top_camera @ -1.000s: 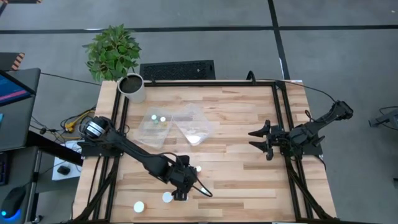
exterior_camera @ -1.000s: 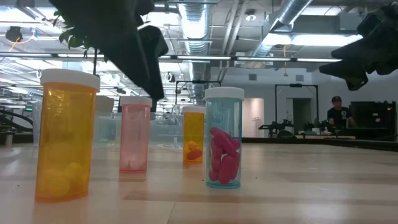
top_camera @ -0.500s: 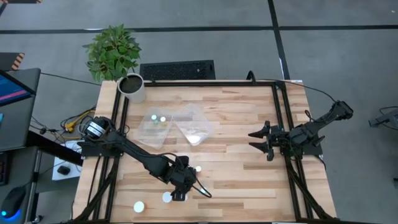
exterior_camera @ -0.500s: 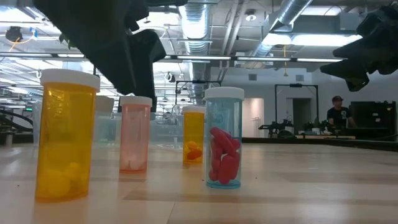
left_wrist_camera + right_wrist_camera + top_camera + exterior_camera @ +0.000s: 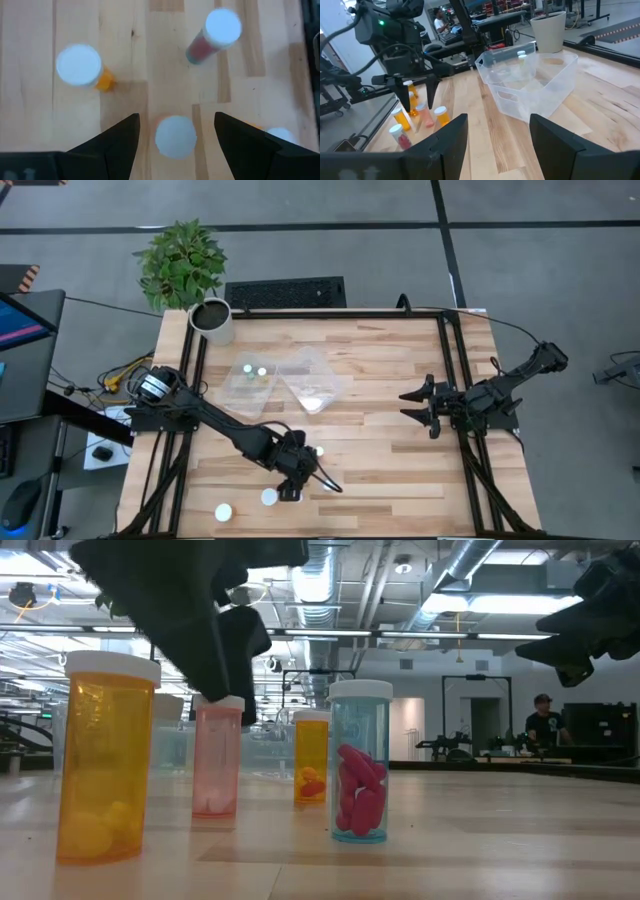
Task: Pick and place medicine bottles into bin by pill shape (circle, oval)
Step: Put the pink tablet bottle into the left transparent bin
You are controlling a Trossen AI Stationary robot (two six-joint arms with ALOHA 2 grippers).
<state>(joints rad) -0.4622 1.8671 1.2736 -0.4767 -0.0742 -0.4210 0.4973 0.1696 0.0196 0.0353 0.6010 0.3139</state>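
Five white-capped bottles stand upright near the table's front: a big orange one (image 5: 105, 755), a pink one (image 5: 218, 760), a small orange one (image 5: 311, 758), another orange one and a teal one with pink pills (image 5: 360, 762). My left gripper (image 5: 290, 483) is open, pointing down over the pink bottle. Its fingers stand on either side of that bottle's cap (image 5: 175, 137) with gaps showing. Two more bottles (image 5: 255, 369) sit in the left clear bin (image 5: 247, 390). My right gripper (image 5: 415, 406) waits open and empty at the right, above the table.
A second clear bin (image 5: 312, 382) sits beside the first at the table's middle back. A white plant pot (image 5: 212, 320) stands at the far left corner. Bottle caps show at the front edge (image 5: 224, 511) and beside my left gripper (image 5: 268, 497). Bare wood lies between the arms.
My left gripper has come down toward the pink bottle, and its fingers now reach the level of the bottle's cap. The bottles have stayed where they were.
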